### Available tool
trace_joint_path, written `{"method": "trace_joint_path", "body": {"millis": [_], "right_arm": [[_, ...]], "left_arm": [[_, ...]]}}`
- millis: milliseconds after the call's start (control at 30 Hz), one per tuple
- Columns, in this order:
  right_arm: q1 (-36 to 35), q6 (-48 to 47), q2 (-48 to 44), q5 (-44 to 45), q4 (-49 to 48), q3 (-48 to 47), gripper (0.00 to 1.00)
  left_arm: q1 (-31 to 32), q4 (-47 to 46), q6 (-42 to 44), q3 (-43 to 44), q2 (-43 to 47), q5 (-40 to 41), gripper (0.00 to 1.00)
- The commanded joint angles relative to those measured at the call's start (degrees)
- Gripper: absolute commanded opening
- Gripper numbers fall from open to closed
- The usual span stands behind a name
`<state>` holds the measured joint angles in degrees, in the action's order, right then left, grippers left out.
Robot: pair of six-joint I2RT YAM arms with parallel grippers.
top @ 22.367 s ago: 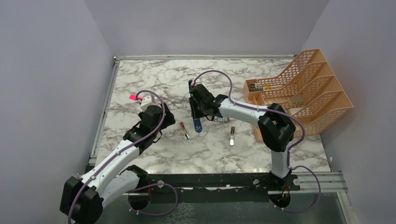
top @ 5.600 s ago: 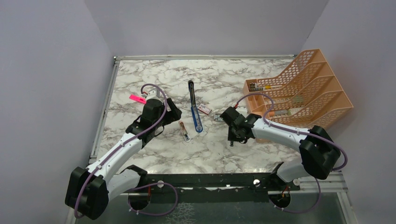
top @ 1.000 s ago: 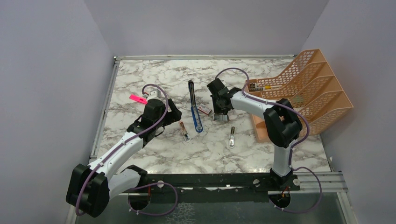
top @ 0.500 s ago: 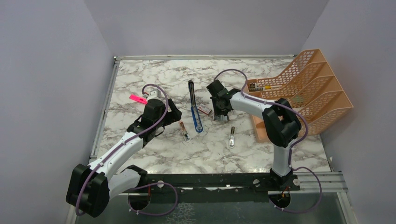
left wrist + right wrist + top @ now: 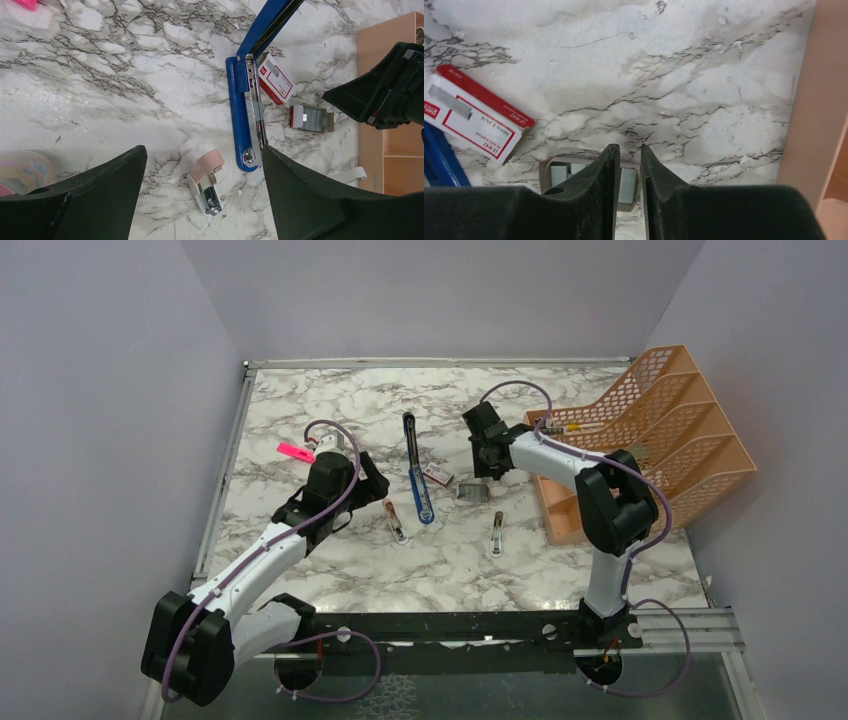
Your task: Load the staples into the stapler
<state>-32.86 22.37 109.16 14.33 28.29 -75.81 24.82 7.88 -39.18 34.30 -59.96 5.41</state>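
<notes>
The blue stapler (image 5: 417,472) lies opened flat mid-table, silver rail up; it also shows in the left wrist view (image 5: 245,110). The red-and-white box (image 5: 437,475) lies right of it. The grey staples (image 5: 473,491) sit in a small tan tray beside the box, also in the left wrist view (image 5: 311,119) and the right wrist view (image 5: 558,176). My right gripper (image 5: 488,462) hangs above and just behind the tray; in its wrist view (image 5: 628,148) the jaws stand almost shut with a thin slit and nothing visible between them. My left gripper (image 5: 368,482) is wide open and empty (image 5: 203,150).
A small pink-and-white stapler (image 5: 210,185) lies between my left fingers, below them. A pink marker (image 5: 293,451) lies far left. A silver piece (image 5: 497,533) lies front of centre. An orange file organiser (image 5: 650,440) fills the right side, close to my right arm.
My right gripper has moved from over the staples tray back and to the right, toward the organiser, uncovering the tray. The left arm has not moved.
</notes>
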Motion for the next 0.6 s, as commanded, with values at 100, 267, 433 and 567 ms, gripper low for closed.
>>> {"method": "trace_joint_path", "body": {"millis": [100, 267, 433, 567], "right_arm": [[0.87, -1.85, 4.19, 0.34, 0.76, -2.44, 0.28], [0.87, -3.09, 2.43, -0.71, 2.29, 0.35, 0.28], [0.80, -4.96, 0.26, -2.90, 5.71, 2.22, 0.27], [0.87, -7.29, -1.69, -11.64, 6.64, 2.81, 0.27]], "left_arm": [[-0.30, -0.16, 0.34, 0.67, 1.20, -0.01, 0.85], [-0.30, -0.38, 0.33, 0.16, 1.51, 0.04, 0.85], [-0.30, -0.56, 0.33, -0.07, 1.33, -0.31, 0.85], [-0.30, -1.04, 0.12, -0.29, 1.37, -0.40, 0.85]]}}
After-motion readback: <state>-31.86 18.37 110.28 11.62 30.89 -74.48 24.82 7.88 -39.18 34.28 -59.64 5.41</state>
